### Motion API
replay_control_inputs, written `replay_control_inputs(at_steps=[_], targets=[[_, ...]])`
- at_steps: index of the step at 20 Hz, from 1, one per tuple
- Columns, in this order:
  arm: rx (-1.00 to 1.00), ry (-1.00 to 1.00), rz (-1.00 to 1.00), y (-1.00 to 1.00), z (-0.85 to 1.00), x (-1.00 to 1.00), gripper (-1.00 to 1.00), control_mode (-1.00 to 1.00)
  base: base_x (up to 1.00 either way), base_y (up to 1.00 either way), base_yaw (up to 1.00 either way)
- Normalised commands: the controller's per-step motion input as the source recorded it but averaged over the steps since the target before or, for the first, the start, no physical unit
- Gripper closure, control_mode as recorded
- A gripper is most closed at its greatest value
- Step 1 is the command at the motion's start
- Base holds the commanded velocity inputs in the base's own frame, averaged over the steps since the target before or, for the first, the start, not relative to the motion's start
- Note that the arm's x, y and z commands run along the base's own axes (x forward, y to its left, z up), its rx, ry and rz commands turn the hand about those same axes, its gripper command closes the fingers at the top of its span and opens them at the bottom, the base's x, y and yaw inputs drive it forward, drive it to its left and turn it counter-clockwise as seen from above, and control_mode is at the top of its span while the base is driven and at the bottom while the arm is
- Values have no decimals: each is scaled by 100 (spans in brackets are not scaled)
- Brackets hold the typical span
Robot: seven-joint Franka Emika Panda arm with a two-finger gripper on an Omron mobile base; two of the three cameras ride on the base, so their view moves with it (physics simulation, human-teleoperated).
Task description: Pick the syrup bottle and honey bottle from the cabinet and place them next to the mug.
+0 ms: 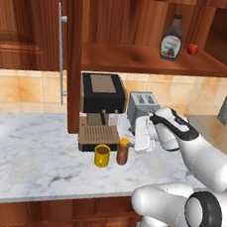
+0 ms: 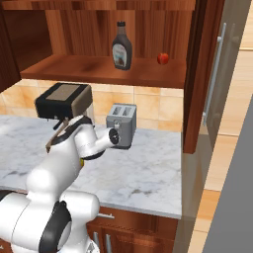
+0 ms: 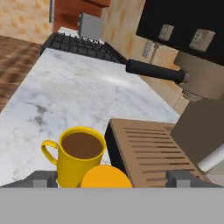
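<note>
Hand (image 3: 113, 178) wide open, astride honey bottle (image 3: 106, 176)

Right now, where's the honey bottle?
In the left base view the honey bottle stands on the marble counter, just right of the mug, in front of the coffee machine, with the open gripper beside it.

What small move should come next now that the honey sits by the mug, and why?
Probably lift the open gripper straight up off the honey bottle, which stands beside the mug. Its fingers straddle the orange top, and the syrup bottle waits on the cabinet shelf.
</note>
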Motion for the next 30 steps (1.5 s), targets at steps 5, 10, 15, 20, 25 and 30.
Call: replay_control_inputs(at_steps=[5, 10, 15, 20, 25, 30], targets=[[0, -3, -11, -14, 39, -7, -100, -100, 0, 0, 0], [0, 0, -16, -21, 47, -12, -100, -100, 0, 0, 0], [0, 0, -18, -19, 67, -35, -100, -100, 0, 0, 0], [0, 0, -22, -32, 76, -52, -100, -100, 0, 0, 0], [1, 1, -24, -36, 74, -40, -100, -100, 0, 0, 0], [0, 2, -21, -40, 92, -31, -100, -100, 0, 0, 0]])
